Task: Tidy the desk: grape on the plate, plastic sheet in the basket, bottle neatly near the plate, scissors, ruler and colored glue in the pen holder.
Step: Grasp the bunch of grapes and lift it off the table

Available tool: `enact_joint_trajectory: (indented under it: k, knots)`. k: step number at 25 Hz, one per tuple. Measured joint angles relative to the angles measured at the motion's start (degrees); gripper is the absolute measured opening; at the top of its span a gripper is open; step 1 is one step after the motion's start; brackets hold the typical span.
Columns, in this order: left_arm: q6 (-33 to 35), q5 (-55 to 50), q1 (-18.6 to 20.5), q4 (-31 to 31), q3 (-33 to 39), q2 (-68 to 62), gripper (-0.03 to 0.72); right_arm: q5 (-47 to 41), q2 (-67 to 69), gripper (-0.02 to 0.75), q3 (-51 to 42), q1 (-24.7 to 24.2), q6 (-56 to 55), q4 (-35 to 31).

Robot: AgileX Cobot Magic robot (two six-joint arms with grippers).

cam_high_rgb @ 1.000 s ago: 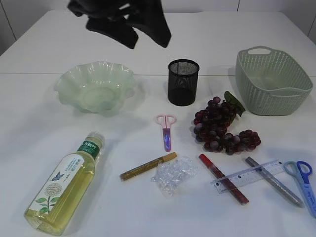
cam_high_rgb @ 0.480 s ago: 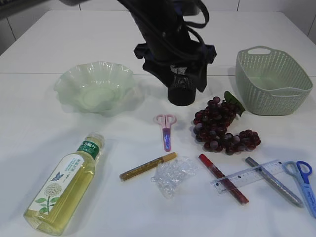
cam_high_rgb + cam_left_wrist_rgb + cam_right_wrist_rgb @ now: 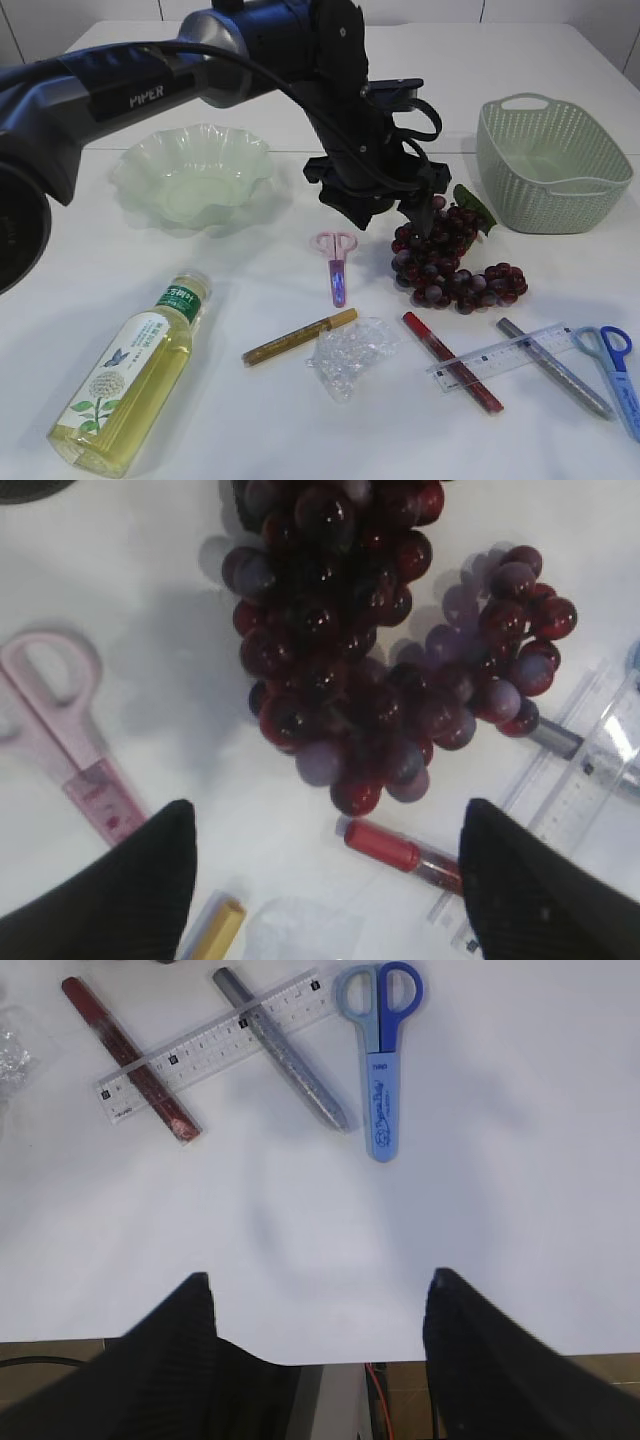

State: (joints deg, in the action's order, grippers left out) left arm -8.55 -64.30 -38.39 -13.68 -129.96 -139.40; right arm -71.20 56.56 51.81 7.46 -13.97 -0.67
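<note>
White tabletop (image 3: 90, 260), pale wall panels behind.
We count two scissors, three glue pens, one ruler (image 3: 500, 350); grape (image 3: 445, 260) lies beneath the left gripper (image 3: 325, 880) (both grippers' jaws apart).

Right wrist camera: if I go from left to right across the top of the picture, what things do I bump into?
Red glue pen → clear ruler → silver glue pen → blue scissors. The ruler lies across both pens, so those three cross each other.
</note>
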Motion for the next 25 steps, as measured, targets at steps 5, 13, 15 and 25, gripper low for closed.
enact_joint_trajectory:
  k: [5, 13, 15, 25]
  knots:
    - [0.0, 6.0, 0.0, -2.9, 0.0, -1.5, 0.596, 0.1, 0.0, 0.511, 0.0, 0.0, 0.0, -0.1]
    - [0.0, 11.1, 0.0, -3.3, -0.1, -1.7, 0.593, 0.1, 0.0, 0.511, 0.0, 0.0, 0.0, -0.1]
    - [0.0, 11.4, 0.0, -3.2, -0.3, -2.1, 0.593, 0.3, 0.0, 0.511, 0.0, 0.0, 0.0, -0.1]
    - [0.0, 12.4, 0.0, -3.2, -0.3, -5.9, 0.592, 0.5, 0.0, 0.511, 0.0, 0.0, 0.0, -0.1]
